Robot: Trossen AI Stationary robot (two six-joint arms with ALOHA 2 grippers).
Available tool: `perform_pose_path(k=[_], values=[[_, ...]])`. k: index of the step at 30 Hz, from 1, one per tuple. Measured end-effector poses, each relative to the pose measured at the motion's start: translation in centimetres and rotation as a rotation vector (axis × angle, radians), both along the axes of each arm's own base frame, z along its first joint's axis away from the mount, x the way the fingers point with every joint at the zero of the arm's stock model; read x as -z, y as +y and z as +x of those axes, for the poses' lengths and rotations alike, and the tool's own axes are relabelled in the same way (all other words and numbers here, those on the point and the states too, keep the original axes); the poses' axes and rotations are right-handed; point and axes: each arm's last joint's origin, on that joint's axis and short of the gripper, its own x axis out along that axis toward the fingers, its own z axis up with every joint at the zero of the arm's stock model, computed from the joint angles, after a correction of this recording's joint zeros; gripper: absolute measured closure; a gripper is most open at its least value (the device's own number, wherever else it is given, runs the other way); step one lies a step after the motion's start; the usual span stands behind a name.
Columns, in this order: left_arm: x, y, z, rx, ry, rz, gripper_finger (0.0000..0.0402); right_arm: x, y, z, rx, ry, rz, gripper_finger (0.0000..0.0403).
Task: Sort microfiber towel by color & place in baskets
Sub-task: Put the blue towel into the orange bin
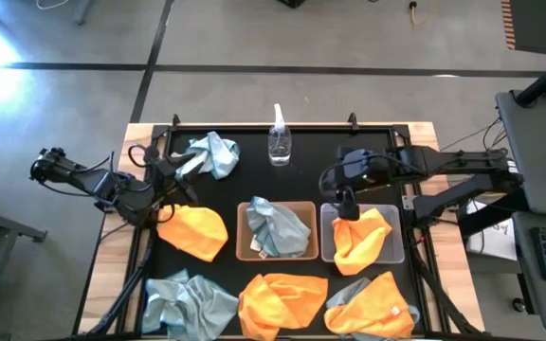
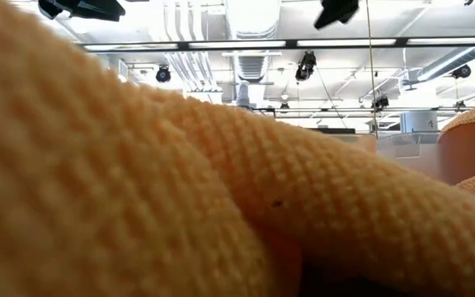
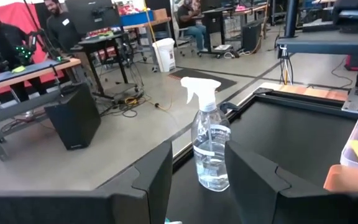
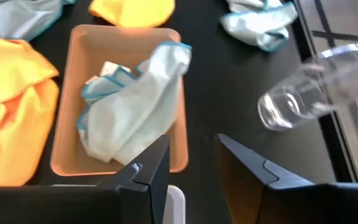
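- Microfiber towels scattered over the black table top: an orange towel (image 1: 193, 230) left of the baskets, a pale blue-grey towel (image 1: 212, 153) at the far left, another blue-grey towel (image 1: 190, 301) at the near left corner, a large orange towel (image 1: 283, 302) at the near middle, and a mixed orange-and-grey bundle (image 1: 373, 305) at the near right.
- Already binned: one blue-grey cloth (image 4: 135, 102) crumpled in the tan-brown basket (image 1: 245, 248), one orange cloth (image 1: 360, 239) lying in the translucent grey basket (image 1: 393, 248), partly draped over its near rim.
- Handling, judged: soft, light, limp, no stiffness at all; likely to sag and trail once lifted, possibly snagging a basket rim. Grippy pile, unlikely to slip from pads.
- Best hold, judged: pinch a raised fold or peak near the cloth's middle rather than a flat edge, so less hangs down.
- Right gripper (image 1: 345, 201) just above the far edge of the grey basket, touching or nearly touching the orange cloth; jaws parted with nothing between them in the right wrist view.
- Left gripper (image 1: 180, 170) at the far left beside the blue-grey towel, jaws spread, empty.
- Clear spray bottle (image 1: 279, 142) upright at the far middle, well apart from the baskets.
- Low view blocked by orange cloth against the lens.
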Motion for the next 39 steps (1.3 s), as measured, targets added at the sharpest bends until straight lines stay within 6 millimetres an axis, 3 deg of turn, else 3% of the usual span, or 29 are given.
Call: perform_pose_path(k=[6,13,17,24,31,39], values=[[0.0,0.0,0.0,-0.007,-0.003,0.000,0.0269,1.5,-1.2,-2.9,0.091,-0.084,0.052,0.0287],[-0.1,0.3,-0.4,-0.177,-0.005,0.073,0.0269,2.7,-1.3,-5.9,0.142,-0.246,0.114,0.0285],[0.1,0.4,-0.5,-0.198,0.011,0.090,0.0269,3.5,-1.2,-7.0,0.166,-0.303,0.149,0.0284],[0.2,1.0,-0.9,-0.400,0.007,0.162,0.0269,4.7,-1.2,-7.8,0.191,-0.305,0.181,0.0289],[0.5,3.6,-1.0,-0.566,0.061,0.167,0.0269,5.0,-1.2,-7.8,0.194,-0.294,0.183,0.0294],[1.7,8.2,-0.9,-0.507,0.178,-0.050,0.0269,5.0,-1.2,-7.8,0.195,-0.295,0.183,0.0298]])
